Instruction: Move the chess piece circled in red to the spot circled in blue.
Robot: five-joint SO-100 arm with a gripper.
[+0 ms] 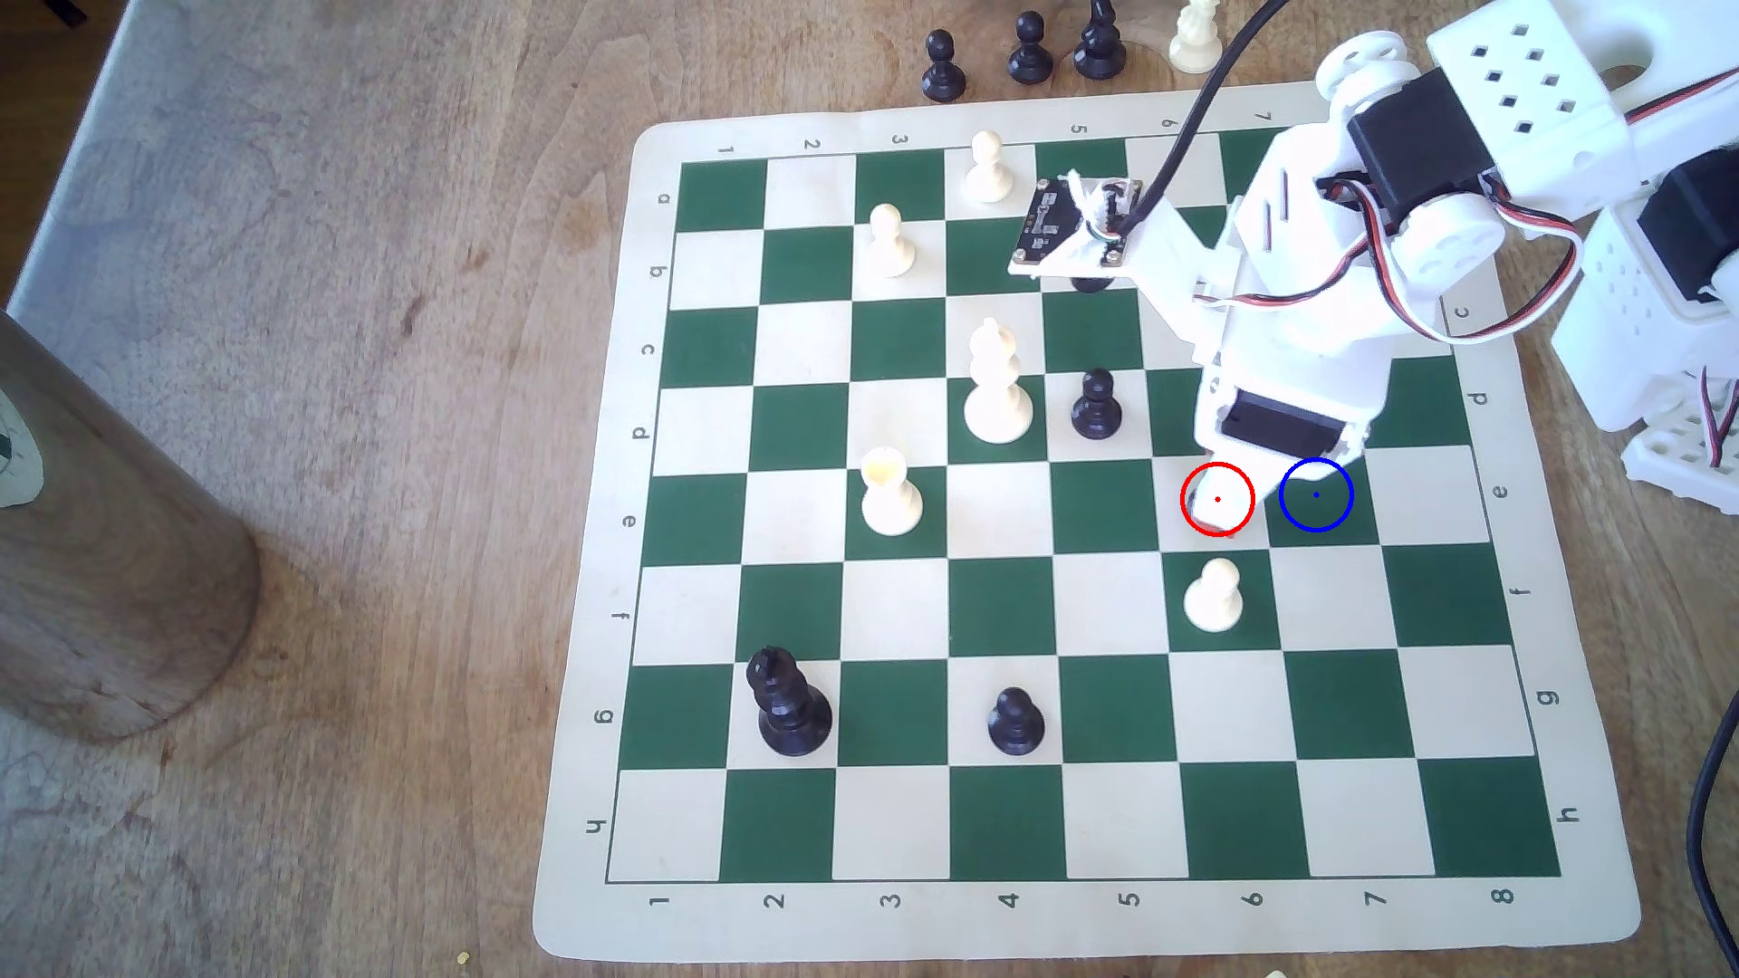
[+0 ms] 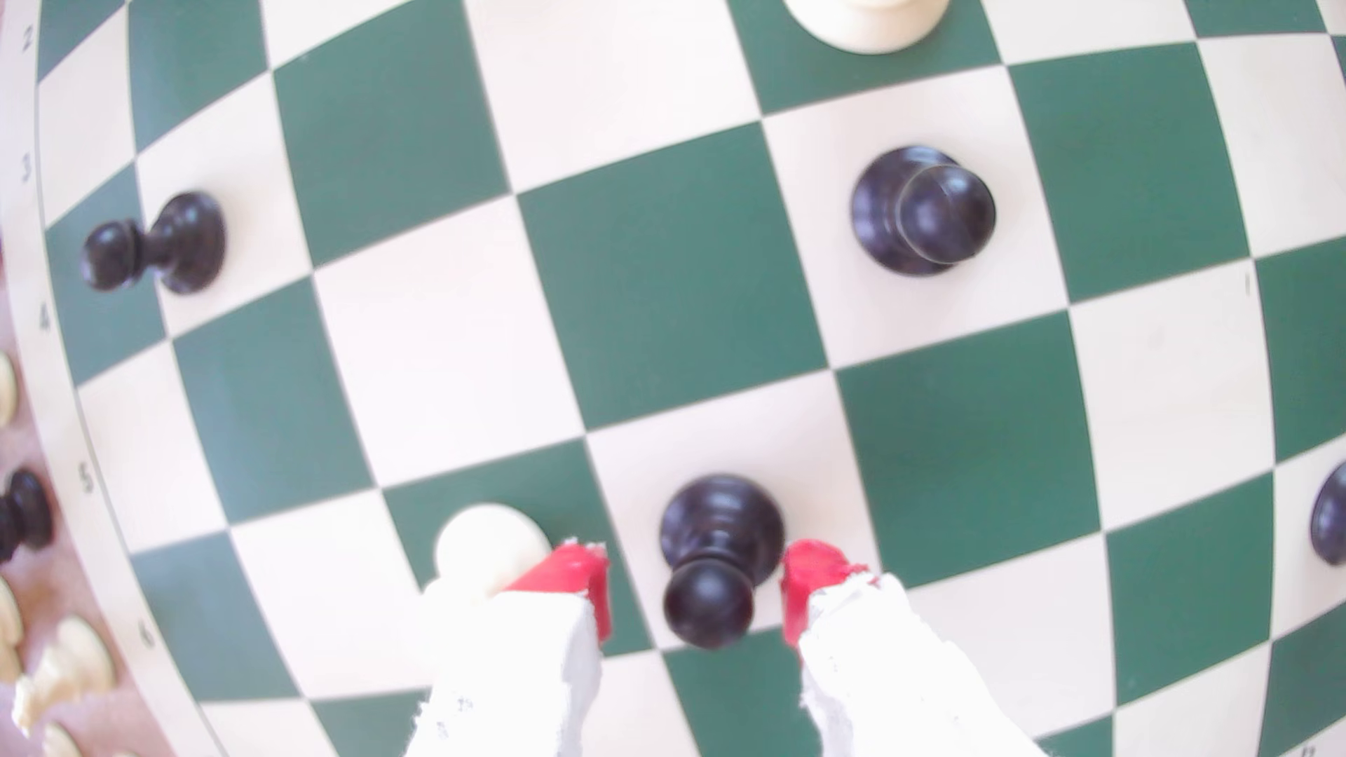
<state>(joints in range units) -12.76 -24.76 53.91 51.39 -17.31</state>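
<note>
At the wrist view's nearest point, the gripper point(image 2: 698, 589) stood with its two red-tipped fingers point(image 2: 575, 579) spread apart, one to each side of the chess piece point(image 2: 710, 560), a small black pawn standing upright on a cream square. A visible gap remained between the left red tip and the pawn, but the right tip seemed to touch it; the pincer was partly closed, its hold not yet certain. In the exterior view the arm's lower body covered the pawn itself; the red ring point(image 1: 1218, 499) marked its cream square, and the spot point(image 1: 1316, 495), a dark green square carrying a blue ring, lay directly adjoining on the exterior view's right, partly under the arm. In my judgement the step in hand was the grasp. To do it well, the fingers ought to close evenly on the narrow collar or the ball head, centred so that neither tip pushed the pawn sideways first. A white pawn point(image 2: 489, 547) stood just beside one finger on the neighbouring green square, and that finger should be kept from brushing it. Farther off, another black pawn point(image 2: 921, 211) stood well apart, as did a third black pawn point(image 2: 156, 240) near the board's edge; neither appeared likely to interfere. A modest lift and a short sideways carry should suffice.
</note>
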